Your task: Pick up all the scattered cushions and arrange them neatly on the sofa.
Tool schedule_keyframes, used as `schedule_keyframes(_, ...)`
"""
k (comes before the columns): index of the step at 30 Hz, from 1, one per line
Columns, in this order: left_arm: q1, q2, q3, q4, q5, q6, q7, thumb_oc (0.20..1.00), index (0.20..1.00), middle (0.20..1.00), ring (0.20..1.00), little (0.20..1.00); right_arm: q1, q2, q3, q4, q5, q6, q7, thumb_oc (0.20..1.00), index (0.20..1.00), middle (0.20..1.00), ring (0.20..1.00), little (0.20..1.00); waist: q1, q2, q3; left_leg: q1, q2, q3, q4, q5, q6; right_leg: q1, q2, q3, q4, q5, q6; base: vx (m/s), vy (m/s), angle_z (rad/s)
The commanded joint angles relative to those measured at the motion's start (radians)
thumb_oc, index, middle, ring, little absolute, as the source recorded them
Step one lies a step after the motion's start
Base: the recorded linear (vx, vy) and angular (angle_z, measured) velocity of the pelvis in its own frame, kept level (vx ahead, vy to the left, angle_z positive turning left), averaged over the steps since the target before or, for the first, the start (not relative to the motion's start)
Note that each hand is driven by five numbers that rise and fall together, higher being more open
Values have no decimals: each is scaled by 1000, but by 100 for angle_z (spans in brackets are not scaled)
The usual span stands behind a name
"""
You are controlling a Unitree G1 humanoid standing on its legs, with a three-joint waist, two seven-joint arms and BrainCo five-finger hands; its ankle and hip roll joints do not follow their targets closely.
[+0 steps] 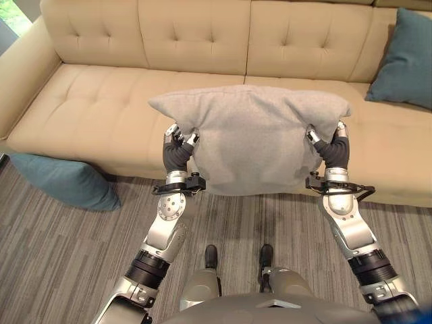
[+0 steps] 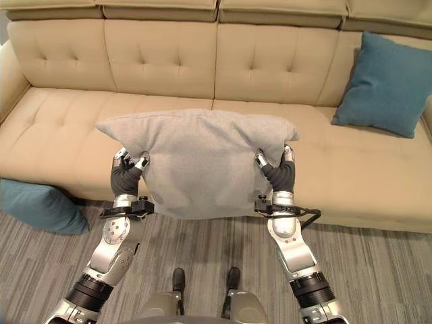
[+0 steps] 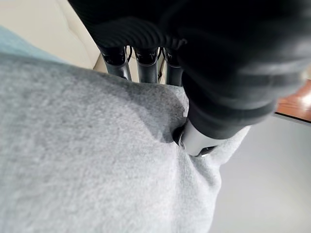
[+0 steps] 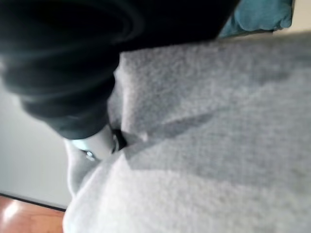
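Both hands hold one grey cushion (image 1: 253, 138) up in the air in front of the sofa (image 1: 94, 108), over the middle of the seat's front edge. The left hand (image 1: 179, 145) grips the cushion's left side, fingers (image 3: 146, 65) curled over the fabric behind and the thumb (image 3: 194, 138) pressed into a fold on the near face. The right hand (image 1: 333, 145) grips the right side the same way, its thumb (image 4: 95, 143) dug into a crease in the cloth. The cushion hangs between the two hands, its top edge stretched wide with the corners sticking out past each hand, its lower part sagging down below the seat's front edge. It looks clear of the seat, though its far face is hidden, so contact cannot be told for certain.

A teal cushion (image 2: 388, 84) stands on the seat near the right end, leaning against the backrest. A second teal cushion (image 1: 64, 182) lies on the floor (image 1: 61, 256), at the foot of the sofa's front edge near its left end, partly tucked against the base. The floor is grey striped carpet. The beige sofa has a buttoned backrest and seat
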Motion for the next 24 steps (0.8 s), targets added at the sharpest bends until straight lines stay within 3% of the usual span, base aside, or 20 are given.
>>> schedule_keyframes(1,-101,-8,-54,-75,38,-38,-74,200,200,200,200,200,-56,22,7,-136,-30,-87,32,200,200,200,200,200,1,-65,-56,-83,-52,8,78,-110,-4,79,-23,-7,-37,-57,74,94,190,31)
schedule_keyframes(8,-74,19,-64,-94,53,-25,-88,200,200,200,200,200,-49,51,10,-146,-36,-77,53,200,200,200,200,200,17,-68,-80,3,-73,13,6,-125,36,87,-37,26,39,-84,102,142,160,-18)
schedule_keyframes(12,-56,39,-60,-108,60,-15,-86,200,200,200,200,200,-54,71,20,-153,-37,-71,73,200,200,200,200,200,28,-57,-64,54,-79,38,-20,-139,75,28,-72,46,215,-72,137,89,171,-33)
schedule_keyframes(16,-43,46,-60,-121,67,-13,-84,200,200,200,200,200,-55,88,40,-162,-42,-72,88,200,200,200,200,200,28,-34,-43,89,-76,51,-31,-154,104,-68,-77,45,388,-40,157,63,136,-33)
schedule_keyframes(20,-23,37,-61,-121,68,-13,-91,200,200,200,200,200,-49,85,47,-162,-47,-69,93,200,200,200,200,200,24,-33,-46,122,-92,43,-42,-176,112,-103,-57,49,291,-47,138,139,28,-20)
schedule_keyframes(22,-33,31,-48,-120,58,-14,-93,200,200,200,200,200,-59,81,49,-155,-33,-68,91,200,200,200,200,200,25,-51,-42,133,-108,37,-43,-189,106,-109,-54,37,146,-18,131,161,-59,4)
schedule_keyframes(24,-30,28,-43,-117,63,-17,-92,200,200,200,200,200,-55,79,48,-155,-38,-70,91,200,200,200,200,200,24,-49,-42,139,-103,35,-45,-189,102,-109,-59,32,136,0,139,147,-90,0)
